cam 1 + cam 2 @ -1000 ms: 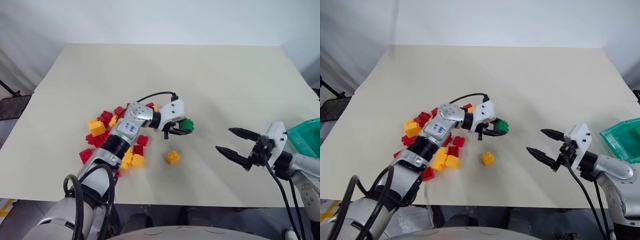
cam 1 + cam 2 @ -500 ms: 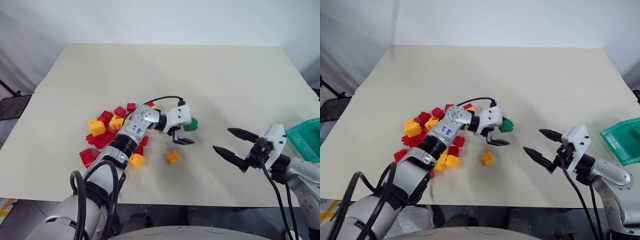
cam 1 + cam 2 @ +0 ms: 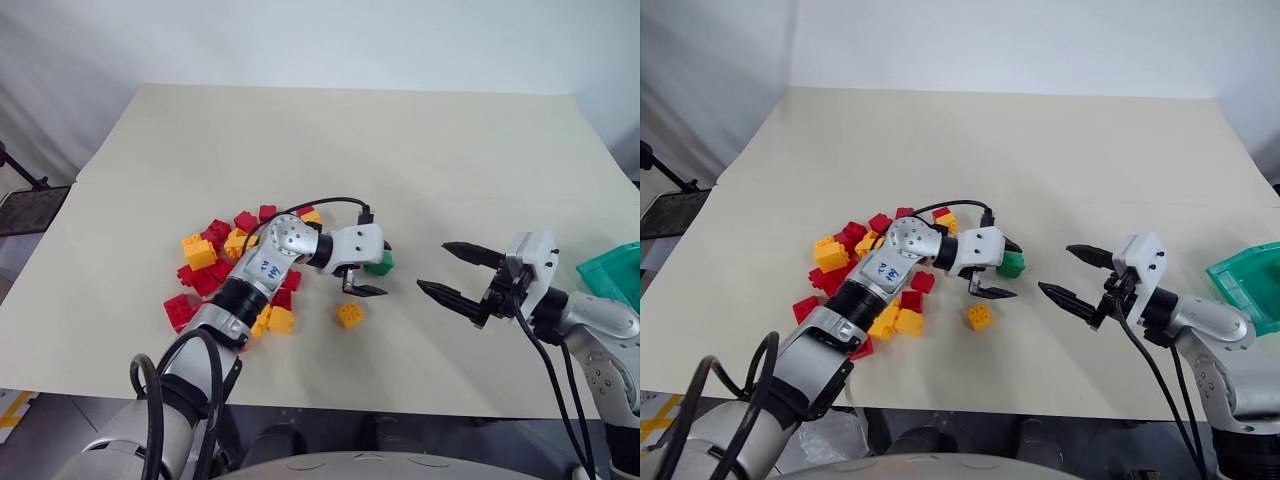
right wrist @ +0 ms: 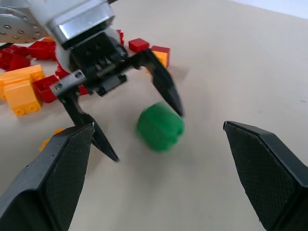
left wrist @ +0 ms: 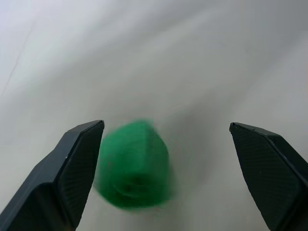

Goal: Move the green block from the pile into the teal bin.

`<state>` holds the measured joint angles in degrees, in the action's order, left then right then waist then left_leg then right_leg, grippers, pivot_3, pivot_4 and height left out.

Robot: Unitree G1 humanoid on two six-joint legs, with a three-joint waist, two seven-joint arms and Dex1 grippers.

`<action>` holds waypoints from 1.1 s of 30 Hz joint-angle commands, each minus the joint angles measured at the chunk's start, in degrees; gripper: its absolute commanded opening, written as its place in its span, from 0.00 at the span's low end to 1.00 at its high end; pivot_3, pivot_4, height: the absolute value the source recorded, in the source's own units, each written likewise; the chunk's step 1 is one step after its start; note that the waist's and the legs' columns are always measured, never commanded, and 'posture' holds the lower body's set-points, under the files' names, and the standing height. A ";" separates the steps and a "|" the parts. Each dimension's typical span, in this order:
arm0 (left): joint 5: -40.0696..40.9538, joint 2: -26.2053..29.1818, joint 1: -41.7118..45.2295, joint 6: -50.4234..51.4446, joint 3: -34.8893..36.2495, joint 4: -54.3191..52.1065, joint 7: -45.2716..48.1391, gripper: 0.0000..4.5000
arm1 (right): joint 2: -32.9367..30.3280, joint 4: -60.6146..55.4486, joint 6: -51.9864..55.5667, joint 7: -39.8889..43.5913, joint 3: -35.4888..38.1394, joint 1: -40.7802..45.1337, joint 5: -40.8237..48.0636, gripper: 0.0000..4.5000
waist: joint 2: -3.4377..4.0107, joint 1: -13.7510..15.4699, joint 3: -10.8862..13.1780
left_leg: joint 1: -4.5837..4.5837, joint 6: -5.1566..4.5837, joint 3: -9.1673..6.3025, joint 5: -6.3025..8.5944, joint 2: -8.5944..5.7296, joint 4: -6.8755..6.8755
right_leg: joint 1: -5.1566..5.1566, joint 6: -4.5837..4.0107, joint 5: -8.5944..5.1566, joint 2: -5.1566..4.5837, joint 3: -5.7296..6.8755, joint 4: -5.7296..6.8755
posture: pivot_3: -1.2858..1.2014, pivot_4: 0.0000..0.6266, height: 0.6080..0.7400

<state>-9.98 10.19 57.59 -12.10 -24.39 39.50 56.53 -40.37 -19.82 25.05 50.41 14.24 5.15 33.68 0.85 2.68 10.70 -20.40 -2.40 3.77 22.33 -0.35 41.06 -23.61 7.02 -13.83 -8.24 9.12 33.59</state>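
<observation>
From the head camera I see my left gripper (image 3: 368, 268) spread wide, the green block (image 3: 379, 264) loose between its fingers. My right wrist view shows that block (image 4: 160, 126) right at the tip of one finger, apart from the other. The right gripper (image 3: 458, 273) gapes empty.

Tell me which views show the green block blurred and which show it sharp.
Left wrist view: the green block is smeared, its edges soft, while the black fingers stay crisp. Right wrist view: block blurred too, the bricks of the pile sharper. Left eye view: block small but reasonably sharp.
</observation>
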 commanded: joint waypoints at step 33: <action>46.01 41.03 -58.07 33.48 56.36 -44.50 22.40 0.99 | -11.55 10.08 0.74 7.82 4.48 2.71 -1.21 1.00 | 0.13 -1.29 0.09 | 0.20 0.02 -0.42 0.06 0.07 -0.03 | 0.07 -0.01 -0.01 -0.21 -0.11 0.09 | 0.52 0.24 1.00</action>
<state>32.79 50.26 0.91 20.40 28.51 -1.70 78.31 -50.07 -9.49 25.32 58.40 16.70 6.85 32.72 0.98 1.39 10.79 -20.22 -2.38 3.34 22.39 -0.26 41.04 -23.55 7.01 -13.84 -8.44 9.04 33.68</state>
